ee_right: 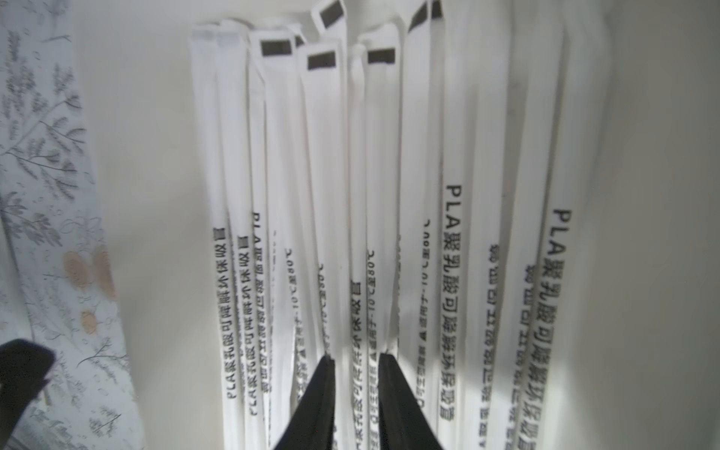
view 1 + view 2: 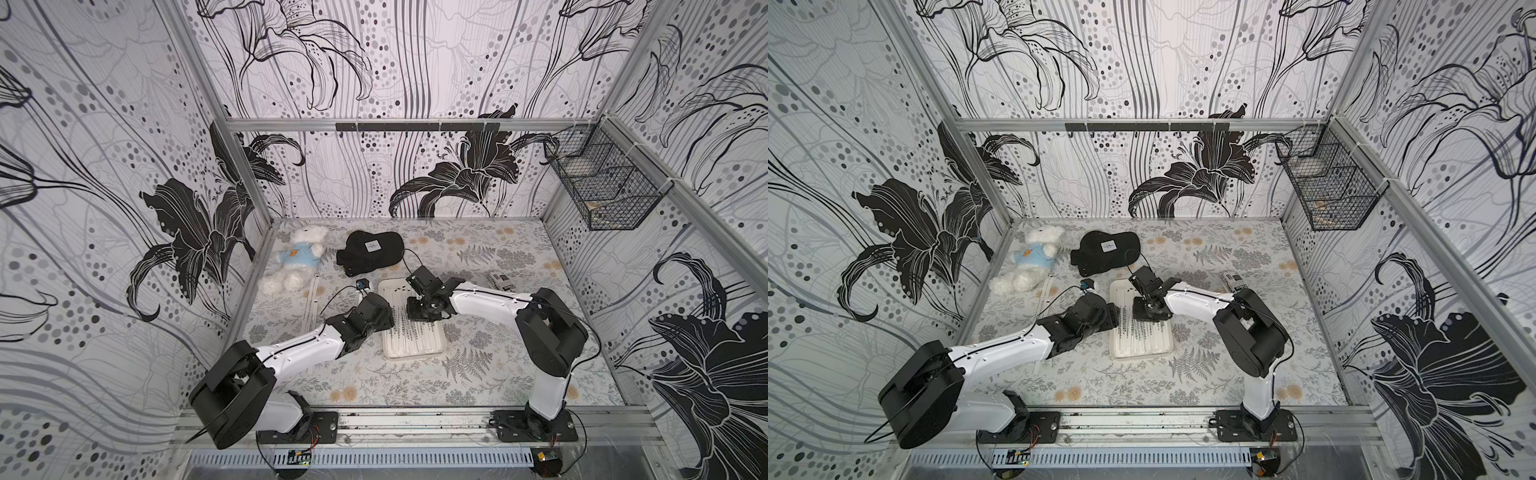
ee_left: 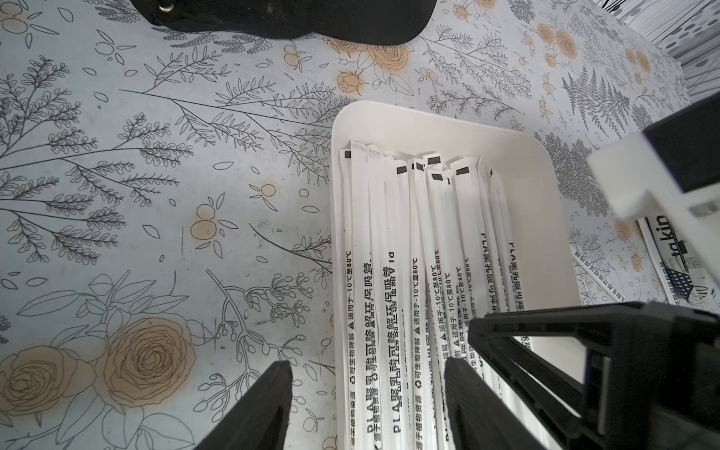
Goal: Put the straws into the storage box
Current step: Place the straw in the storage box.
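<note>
Straws (image 3: 393, 241) lie packed lengthwise in the storage box (image 2: 415, 355), dark-marked ends toward its far end, and a few stray straws (image 2: 311, 305) rest on the table (image 2: 478, 374) off the box's left side. The right gripper (image 1: 357, 356) hangs low over the box's middle, fingers slightly parted above the packed straws, not clenched; the left gripper (image 3: 368, 385) sits at the box's left rim, fingers spread wide, empty.

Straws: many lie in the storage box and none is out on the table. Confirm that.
Not quite. Many straws do lie in the storage box, but some loose straws lie out on the table beside the teddy bear, as both top views show.
</note>
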Controlling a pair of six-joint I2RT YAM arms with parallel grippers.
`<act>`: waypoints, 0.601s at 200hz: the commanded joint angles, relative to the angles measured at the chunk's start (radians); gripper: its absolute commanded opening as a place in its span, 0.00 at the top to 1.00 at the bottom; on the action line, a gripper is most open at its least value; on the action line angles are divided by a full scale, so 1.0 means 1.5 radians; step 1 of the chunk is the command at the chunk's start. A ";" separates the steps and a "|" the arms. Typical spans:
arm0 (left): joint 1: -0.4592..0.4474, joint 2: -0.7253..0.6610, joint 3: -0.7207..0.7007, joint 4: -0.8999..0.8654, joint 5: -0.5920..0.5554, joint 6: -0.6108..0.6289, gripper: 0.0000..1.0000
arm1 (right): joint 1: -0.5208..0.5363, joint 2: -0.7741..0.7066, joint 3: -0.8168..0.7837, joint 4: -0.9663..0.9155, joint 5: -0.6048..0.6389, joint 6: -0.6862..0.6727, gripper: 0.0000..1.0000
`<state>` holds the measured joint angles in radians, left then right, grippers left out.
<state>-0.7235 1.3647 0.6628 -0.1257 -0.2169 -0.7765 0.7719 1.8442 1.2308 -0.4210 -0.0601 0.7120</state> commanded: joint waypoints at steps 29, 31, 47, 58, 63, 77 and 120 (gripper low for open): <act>0.007 -0.014 -0.002 0.010 0.004 0.037 0.31 | -0.142 -0.146 -0.068 -0.078 0.003 -0.158 0.70; 0.007 -0.014 -0.003 0.011 0.006 0.038 0.31 | -0.152 -0.150 -0.075 -0.080 0.002 -0.167 0.69; 0.007 -0.014 -0.006 0.023 0.016 0.048 0.31 | -0.229 -0.172 -0.114 -0.084 -0.005 -0.227 0.62; 0.007 -0.013 -0.006 0.031 0.022 0.050 0.31 | -0.270 -0.172 -0.125 -0.086 -0.014 -0.247 0.56; 0.007 -0.011 -0.007 0.035 0.025 0.049 0.31 | -0.282 -0.170 -0.131 -0.080 -0.016 -0.250 0.54; 0.007 -0.006 -0.004 0.044 0.033 0.048 0.31 | -0.308 -0.158 -0.137 -0.059 -0.020 -0.250 0.50; 0.007 0.004 0.008 0.039 0.043 0.049 0.31 | -0.337 -0.076 -0.128 -0.001 -0.050 -0.226 0.47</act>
<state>-0.7181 1.3628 0.6632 -0.0982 -0.1658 -0.7238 0.2749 1.6627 1.0332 -0.4599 -0.0917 0.3904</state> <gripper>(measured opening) 0.692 0.531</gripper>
